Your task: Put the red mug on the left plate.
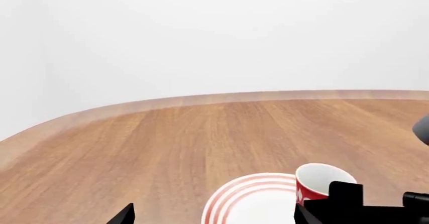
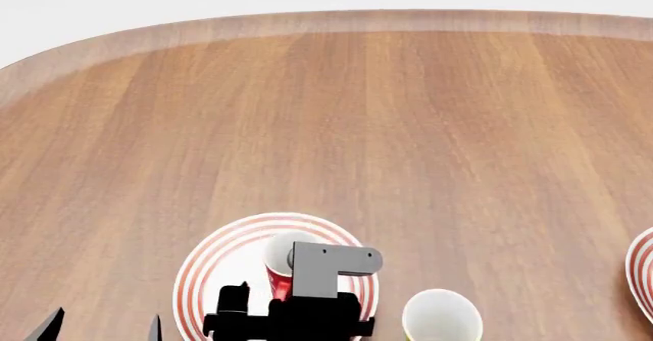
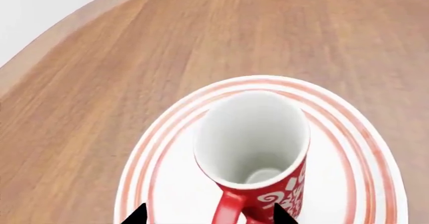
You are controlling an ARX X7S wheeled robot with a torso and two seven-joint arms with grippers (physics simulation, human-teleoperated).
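Note:
The red mug (image 3: 268, 196), with white scroll pattern and white inside, stands upright on the left plate (image 3: 168, 184), a white plate with red rings. My right gripper (image 3: 209, 216) hangs open just above it, its black tips either side of the mug's handle (image 3: 226, 209). From the head, the mug (image 2: 277, 261) shows on the plate (image 2: 219, 268), half hidden under my right wrist. My left gripper (image 2: 100, 332) is open and empty, low at the near left beside the plate. Its wrist camera sees the plate (image 1: 254, 204) and mug (image 1: 318, 181) past its tips.
A plain yellow mug (image 2: 441, 318) stands just right of the left plate, close to my right arm. A second ringed plate (image 2: 643, 280) shows at the right edge. The wooden table (image 2: 408, 127) stretches far ahead to a rounded rim.

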